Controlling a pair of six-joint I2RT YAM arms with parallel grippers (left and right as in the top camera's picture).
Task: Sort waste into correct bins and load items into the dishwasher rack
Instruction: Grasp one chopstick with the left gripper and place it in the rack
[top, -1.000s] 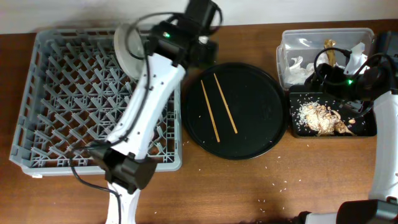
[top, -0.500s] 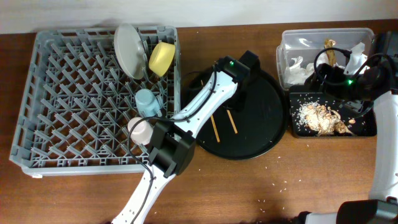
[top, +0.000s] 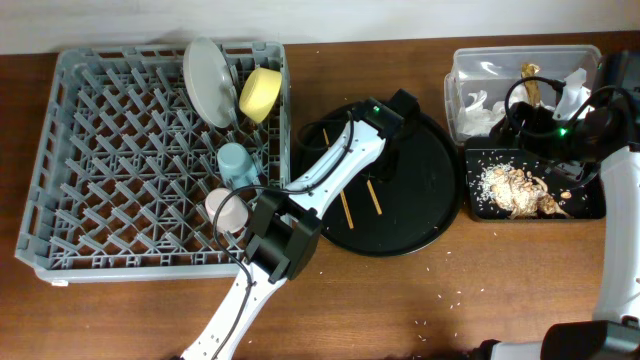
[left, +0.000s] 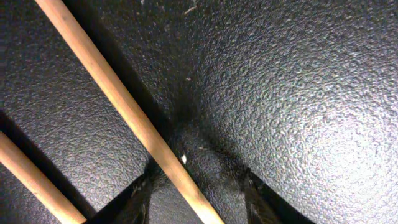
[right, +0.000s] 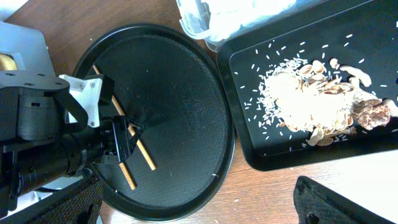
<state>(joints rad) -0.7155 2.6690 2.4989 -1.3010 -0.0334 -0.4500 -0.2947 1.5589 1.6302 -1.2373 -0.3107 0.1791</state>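
Plate, bowl, blue cup, pink cup racked at 9 o'clock; waste binned at 3; chopsticks outstanding at centre, left gripper parted astride one.

Gripper astride chopstick, another chopstick beside — black tray

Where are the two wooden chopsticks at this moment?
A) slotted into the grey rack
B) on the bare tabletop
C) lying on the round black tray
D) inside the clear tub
C: both chopsticks lie flat on the round black tray, and the left end effector is down on the tray with a finger on either side of one of them.
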